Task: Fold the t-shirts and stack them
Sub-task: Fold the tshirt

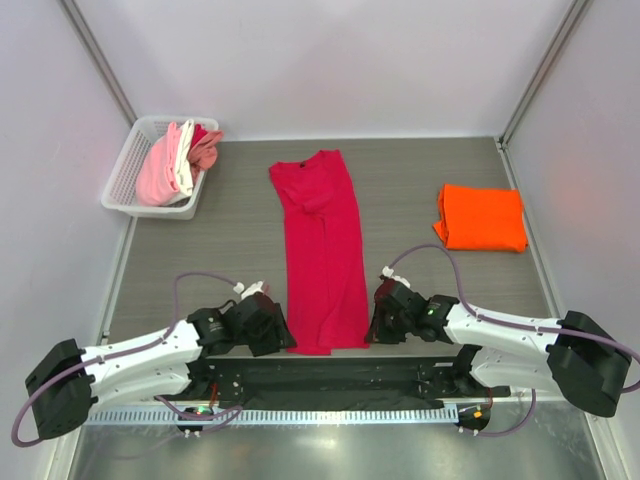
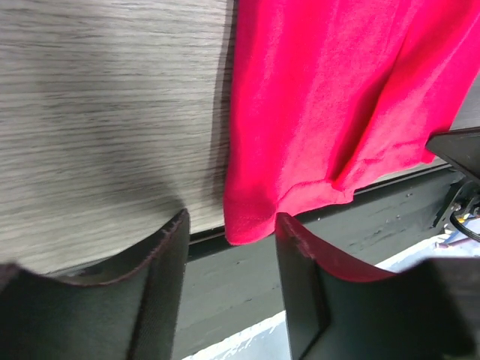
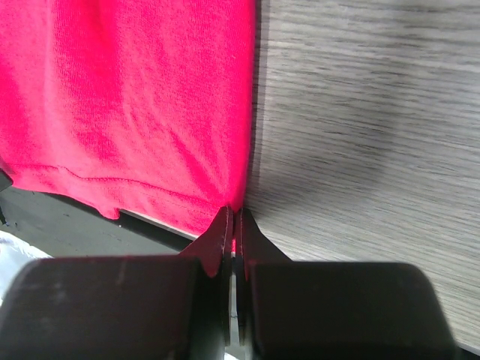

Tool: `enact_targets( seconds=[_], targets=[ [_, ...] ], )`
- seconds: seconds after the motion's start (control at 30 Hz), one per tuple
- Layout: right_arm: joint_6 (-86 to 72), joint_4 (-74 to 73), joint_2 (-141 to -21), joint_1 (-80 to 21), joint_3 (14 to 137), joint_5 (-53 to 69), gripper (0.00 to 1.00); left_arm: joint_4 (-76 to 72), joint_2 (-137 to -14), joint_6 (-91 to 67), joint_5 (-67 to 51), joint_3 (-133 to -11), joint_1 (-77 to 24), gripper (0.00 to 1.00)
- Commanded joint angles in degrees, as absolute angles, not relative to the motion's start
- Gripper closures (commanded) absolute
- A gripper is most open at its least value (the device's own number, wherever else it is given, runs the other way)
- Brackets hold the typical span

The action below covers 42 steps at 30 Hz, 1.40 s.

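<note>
Grey wood-grain table (image 1: 200, 240): white basket (image 1: 122, 172) with pink and white t-shirts (image 1: 170, 160) far left, folded orange t-shirt (image 1: 482, 218) far right, both well clear. Crimson t-shirt (image 1: 322, 250) lies flat in the centre, long axis near-to-far, collar far, hem overhanging the near edge. Right gripper (image 3: 233, 217) clenched on the hem's right corner; left gripper (image 2: 231, 221) jaws apart, straddling the left corner.

Two t-shirts lie on one table (image 1: 200, 260): one crimson t-shirt (image 1: 322, 250) and one orange t-shirt (image 1: 482, 217). One white basket (image 1: 120, 180) holds at least three bunched garments (image 1: 170, 165), pink, white and salmon; their exact number is unclear. Two robot arms (image 1: 140, 355) are in view.
</note>
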<state>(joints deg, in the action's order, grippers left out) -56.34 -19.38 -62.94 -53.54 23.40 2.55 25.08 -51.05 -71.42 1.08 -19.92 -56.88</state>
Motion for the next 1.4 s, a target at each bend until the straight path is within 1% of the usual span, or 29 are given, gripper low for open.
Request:
enact_targets(
  seconds=[0.0, 0.17, 0.27, 0.3, 0.4, 0.63, 0.8, 0.93, 1.03, 1.07, 1.13, 1.17, 1.23, 1.27, 1.3, 1.33, 1.37],
  targets=[
    [-56.6, -21.1, -62.7, -54.0, 23.3, 1.4, 0.99, 21.3, -51.4, -73.5, 2.0, -18.5, -57.5, 0.50],
    [-56.3, -22.4, -60.7, -54.1, 23.6, 1.7, 0.99, 17.8, -53.5, -74.9, 1.1, -18.2, -58.7, 0.59],
    [-55.9, -25.3, -58.9, -54.1, 24.3, 0.6, 0.99, 14.4, -54.4, -76.1, 1.1, -18.4, -60.5, 0.69],
    [-55.9, -27.0, -58.5, -54.1, 24.6, 0.3, 0.99, 13.9, -54.4, -76.5, 1.1, -18.4, -61.6, 0.79],
    [-55.1, -29.0, -56.6, -54.0, 25.4, 0.3, 0.99, 12.8, -54.1, -78.7, 2.4, -19.0, -64.9, 1.00],
    [-54.1, -36.0, -52.4, -54.1, 29.3, -3.4, 0.99, 12.7, -51.9, -83.3, 6.2, -21.6, -72.5, 1.00],
    [-53.4, -38.3, -50.0, -54.1, 32.8, -5.9, 0.99, 11.5, -51.5, -84.3, 6.5, -21.5, -72.9, 1.00],
    [-51.6, -38.8, -51.9, -54.0, 36.1, -8.6, 0.99, 12.0, -47.8, -84.5, 8.6, -21.7, -71.6, 1.00],
    [-50.4, -38.9, -54.5, -53.1, 40.1, -12.3, 0.99, 15.8, -46.5, -81.4, 7.4, -24.2, -66.6, 1.00],
    [-49.2, -38.8, -56.8, -52.7, 42.3, -12.9, 0.99, 18.6, -46.1, -80.3, 6.6, -25.2, -63.0, 1.00],
    [-47.8, -38.2, -59.5, -50.4, 44.7, -14.5, 0.99, 20.7, -46.1, -76.2, 5.7, -28.5, -58.6, 1.00],
    [-46.0, -37.7, -62.1, -49.3, 47.1, -14.5, 0.99, 23.3, -46.8, -74.9, 4.7, -29.7, -53.4, 1.00],
    [-44.1, -35.0, -65.3, -44.6, 50.3, -12.1, 0.99, 23.4, -48.1, -71.0, 2.0, -32.1, -47.5, 1.00],
    [-42.0, -33.8, -68.4, -42.3, 51.3, -10.6, 0.99, 22.5, -50.1, -70.2, -1.7, -32.6, -42.0, 1.00],
    [-41.1, -32.0, -70.1, -38.6, 52.5, -9.3, 0.99, 21.6, -51.5, -69.3, -3.1, -33.2, -39.7, 1.00],
    [-40.3, -31.3, -71.8, -36.9, 55.3, -7.3, 0.99, 19.6, -53.3, -68.0, -4.2, -34.7, -35.6, 1.00],
    [-38.8, -30.8, -75.5, -35.7, 56.9, -7.0, 0.99, 18.6, -57.2, -67.2, -6.3, -35.8, -34.1, 1.00]
  ],
)
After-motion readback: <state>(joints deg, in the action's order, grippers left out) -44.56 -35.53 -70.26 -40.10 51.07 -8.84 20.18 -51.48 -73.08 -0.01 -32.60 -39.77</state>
